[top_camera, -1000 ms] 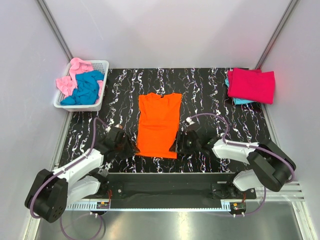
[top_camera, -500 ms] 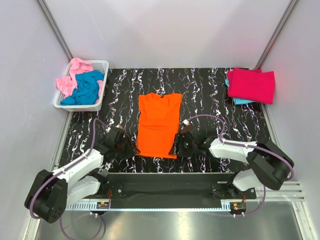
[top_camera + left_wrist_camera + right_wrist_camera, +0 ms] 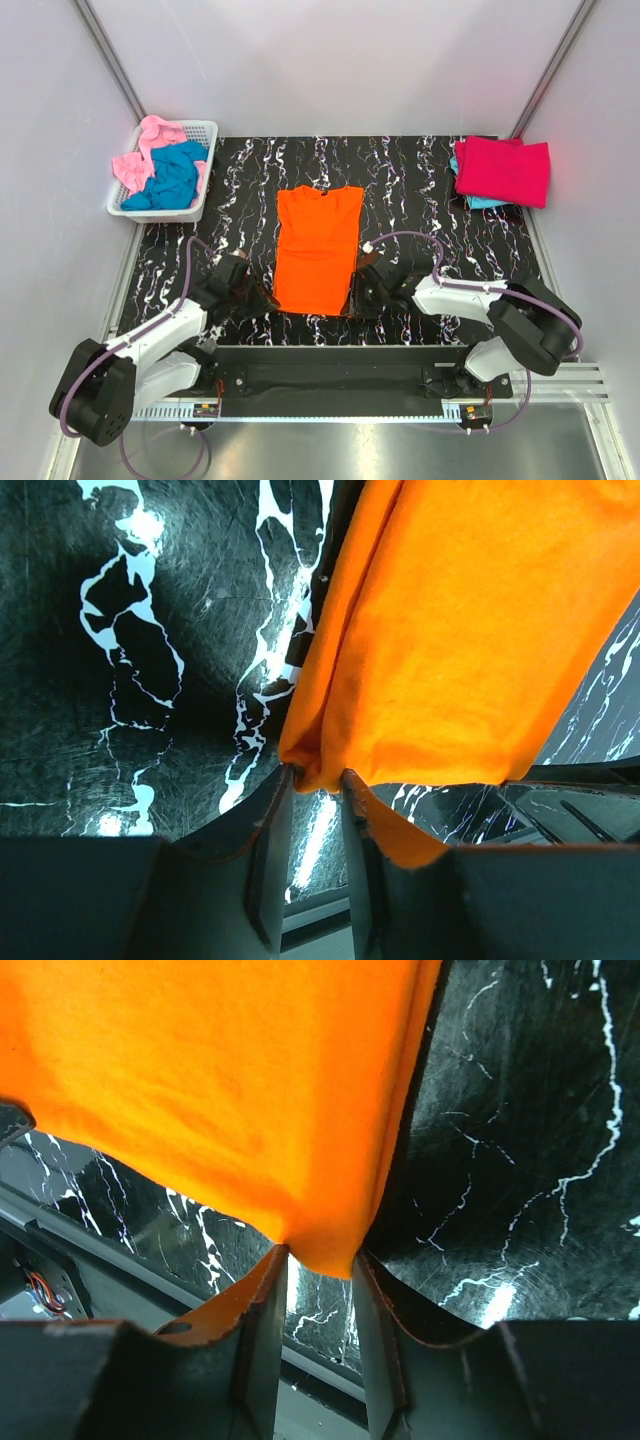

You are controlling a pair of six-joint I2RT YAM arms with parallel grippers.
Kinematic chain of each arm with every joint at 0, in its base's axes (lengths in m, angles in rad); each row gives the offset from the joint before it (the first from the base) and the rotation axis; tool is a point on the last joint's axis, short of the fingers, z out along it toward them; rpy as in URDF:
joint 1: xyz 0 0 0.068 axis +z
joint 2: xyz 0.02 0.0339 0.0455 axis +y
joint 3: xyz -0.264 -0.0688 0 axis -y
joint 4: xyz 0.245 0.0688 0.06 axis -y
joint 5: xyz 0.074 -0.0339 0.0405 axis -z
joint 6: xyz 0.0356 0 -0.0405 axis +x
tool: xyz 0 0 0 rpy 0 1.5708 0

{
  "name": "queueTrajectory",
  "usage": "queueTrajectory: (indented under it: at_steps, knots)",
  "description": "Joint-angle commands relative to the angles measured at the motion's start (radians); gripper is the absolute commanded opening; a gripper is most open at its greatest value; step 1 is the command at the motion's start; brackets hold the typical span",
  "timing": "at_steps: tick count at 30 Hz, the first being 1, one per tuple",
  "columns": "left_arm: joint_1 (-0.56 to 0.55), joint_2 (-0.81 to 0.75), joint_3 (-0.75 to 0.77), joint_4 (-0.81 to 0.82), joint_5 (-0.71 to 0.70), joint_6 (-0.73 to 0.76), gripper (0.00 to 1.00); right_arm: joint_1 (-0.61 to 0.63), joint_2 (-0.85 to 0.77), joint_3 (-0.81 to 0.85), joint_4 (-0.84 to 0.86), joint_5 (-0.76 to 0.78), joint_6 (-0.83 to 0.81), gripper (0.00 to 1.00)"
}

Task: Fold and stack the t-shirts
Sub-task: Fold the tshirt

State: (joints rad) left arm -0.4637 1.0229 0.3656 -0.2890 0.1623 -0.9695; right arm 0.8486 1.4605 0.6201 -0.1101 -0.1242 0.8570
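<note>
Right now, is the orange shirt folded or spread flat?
Partly folded: the orange t-shirt lies as a narrow strip, sleeves tucked in, full length, still unfolded lengthwise.

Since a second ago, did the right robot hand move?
Yes. The right end effector shifted slightly at the orange t-shirt's bottom corner, which it now pinches.

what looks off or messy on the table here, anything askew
Only small things stand out. In the white basket at the far left, a pink shirt hangs over the rim. On the folded stack at the far right, a teal shirt peeks out under the crimson one. The orange shirt lies flat.
</note>
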Motion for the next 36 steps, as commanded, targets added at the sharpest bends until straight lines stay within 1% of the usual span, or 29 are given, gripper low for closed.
queueTrajectory:
  at_steps: [1,2,4,5,6,8,9,14,17,26,31,32,36]
  knots:
    - [0.007,0.012,-0.007,0.056,0.034,-0.001,0.28,0.018,0.035,0.009,-0.057,0.023,-0.009,0.39]
    - [0.007,0.016,-0.007,0.059,0.034,-0.001,0.26,0.018,0.037,0.007,-0.06,0.029,-0.012,0.38]
    - [0.008,0.025,-0.011,0.067,0.04,-0.001,0.21,0.018,0.038,0.012,-0.065,0.037,-0.013,0.32]
    - [0.008,0.025,-0.013,0.067,0.04,-0.001,0.14,0.018,0.038,0.012,-0.075,0.041,-0.013,0.29]
    - [0.008,0.026,-0.013,0.065,0.043,0.0,0.1,0.018,0.037,0.015,-0.086,0.046,-0.015,0.2]
    - [0.008,0.016,-0.014,0.059,0.04,0.003,0.01,0.018,0.028,0.021,-0.126,0.067,-0.016,0.11]
    - [0.007,0.01,-0.014,0.051,0.04,0.009,0.0,0.018,0.02,0.023,-0.137,0.075,-0.018,0.01]
    - [0.008,-0.029,-0.027,0.027,0.052,0.022,0.0,0.021,-0.044,0.004,-0.2,0.098,-0.018,0.0]
    - [0.008,-0.079,-0.045,0.001,0.071,0.023,0.0,0.026,-0.086,-0.011,-0.23,0.103,-0.016,0.0]
    - [-0.013,-0.325,-0.091,-0.09,0.126,0.093,0.0,0.035,-0.199,-0.019,-0.31,0.112,-0.022,0.0]
    - [-0.029,-0.412,-0.065,-0.127,0.114,0.129,0.0,0.044,-0.247,0.015,-0.361,0.118,-0.032,0.0]
    - [-0.03,-0.426,-0.06,-0.133,0.109,0.135,0.0,0.044,-0.265,0.023,-0.373,0.142,-0.033,0.0]
    - [-0.036,-0.438,-0.03,-0.153,0.065,0.127,0.0,0.044,-0.311,0.082,-0.434,0.185,-0.049,0.0]
